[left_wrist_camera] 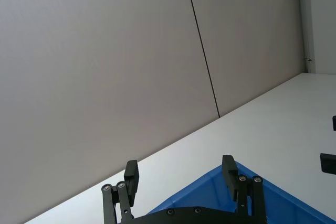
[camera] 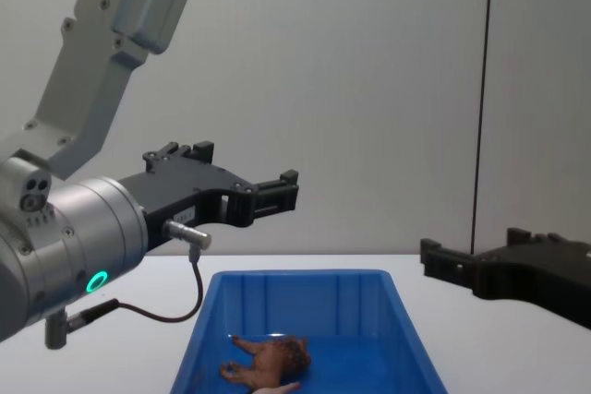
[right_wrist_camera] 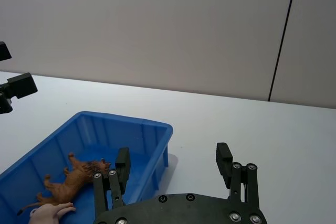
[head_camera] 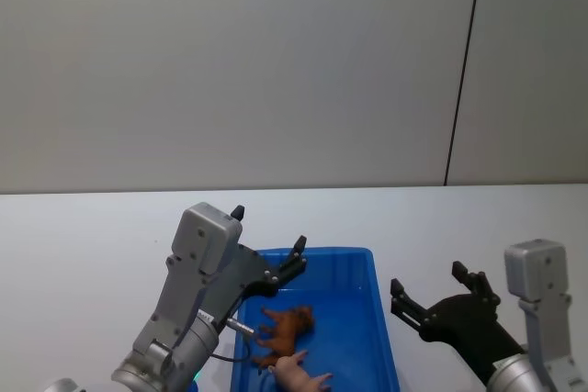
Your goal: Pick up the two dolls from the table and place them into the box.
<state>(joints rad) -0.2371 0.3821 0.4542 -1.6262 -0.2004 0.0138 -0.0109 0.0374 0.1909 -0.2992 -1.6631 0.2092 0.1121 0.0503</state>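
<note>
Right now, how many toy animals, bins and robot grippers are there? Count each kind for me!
Toy animals: 2, a brown plastic maned lion and a pale pink plastic pig, both lying in the bin.
Bins: 1, a bright blue rectangular plastic bin.
Grippers: 2, the left gripper and the right gripper, both open and holding nothing.
Total: 5

Setting. You face a plain robot test room, most likely a lab: a flat white table (head_camera: 92, 227) runs back to a wall (head_camera: 230, 61) of smooth grey panels joined by one dark vertical seam (head_camera: 464, 71).
</note>
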